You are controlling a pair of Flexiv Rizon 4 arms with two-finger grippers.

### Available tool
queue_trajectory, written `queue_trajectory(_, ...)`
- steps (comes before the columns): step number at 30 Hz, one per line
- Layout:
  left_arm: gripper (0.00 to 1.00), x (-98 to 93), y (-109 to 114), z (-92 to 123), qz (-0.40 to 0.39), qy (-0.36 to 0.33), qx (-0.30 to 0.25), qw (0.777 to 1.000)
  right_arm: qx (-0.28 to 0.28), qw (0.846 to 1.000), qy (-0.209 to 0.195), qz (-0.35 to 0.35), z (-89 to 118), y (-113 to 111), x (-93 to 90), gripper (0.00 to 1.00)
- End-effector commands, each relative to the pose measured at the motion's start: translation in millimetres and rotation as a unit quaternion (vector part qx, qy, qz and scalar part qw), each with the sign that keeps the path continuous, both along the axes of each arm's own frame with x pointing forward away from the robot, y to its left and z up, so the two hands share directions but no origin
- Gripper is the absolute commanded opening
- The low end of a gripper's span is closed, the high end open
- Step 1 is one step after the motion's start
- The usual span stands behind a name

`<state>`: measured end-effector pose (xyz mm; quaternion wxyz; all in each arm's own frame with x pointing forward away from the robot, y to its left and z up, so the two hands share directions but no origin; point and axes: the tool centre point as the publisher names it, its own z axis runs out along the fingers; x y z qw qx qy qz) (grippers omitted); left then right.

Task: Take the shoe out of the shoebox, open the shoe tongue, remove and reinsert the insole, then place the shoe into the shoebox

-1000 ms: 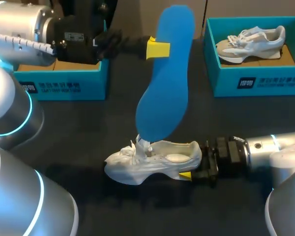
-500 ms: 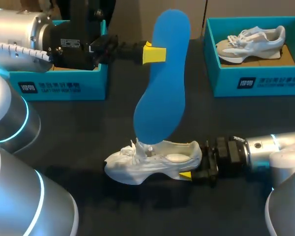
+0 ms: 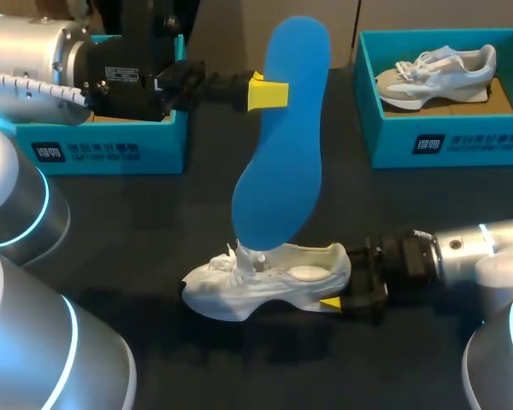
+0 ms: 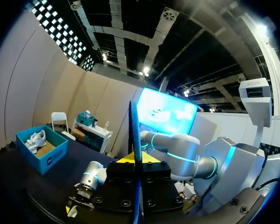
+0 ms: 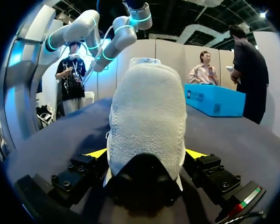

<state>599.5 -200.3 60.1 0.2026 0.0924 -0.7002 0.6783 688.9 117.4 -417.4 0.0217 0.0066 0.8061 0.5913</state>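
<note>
At upper centre of the head view the left gripper (image 3: 272, 92) is clamped on the blue insole (image 3: 282, 145), which hangs toe-down over the white shoe (image 3: 265, 280) at lower centre; the right gripper (image 5: 146, 154) squeezes the shoe's heel on the table (image 3: 154, 213)

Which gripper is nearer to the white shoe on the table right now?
Right. The right gripper clamps the shoe at its heel. The left gripper holds the blue insole by its upper end, well away from the shoe.
</note>
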Motion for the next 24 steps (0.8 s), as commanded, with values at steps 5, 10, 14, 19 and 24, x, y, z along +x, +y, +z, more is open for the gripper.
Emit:
queue_trajectory(5, 0.0, -0.5, -1, 0, 0.001, 0.0, 0.0, 1.0, -0.111, 0.993, 0.029, 0.014, 21, -15, -2.6, 1.0)
queue_trajectory(10, 0.0, -0.5, -1, 0, 0.001, 0.0, 0.0, 1.0, -0.178, 0.983, 0.027, 0.021, 34, -17, -4.0, 1.0)
queue_trajectory(14, 0.0, -0.5, -1, 0, 0.001, 0.0, 0.0, 1.0, -0.223, 0.974, 0.023, 0.026, 44, -15, -4.9, 1.0)
queue_trajectory(19, 0.0, -0.5, -1, 0, 0.001, 0.0, 0.0, 1.0, -0.271, 0.962, 0.026, 0.036, 54, -13, -7.6, 1.0)
queue_trajectory(24, 0.0, -0.5, -1, 0, 0.001, 0.0, 0.0, 1.0, -0.325, 0.944, 0.038, 0.04, 58, -10, -9.8, 1.0)
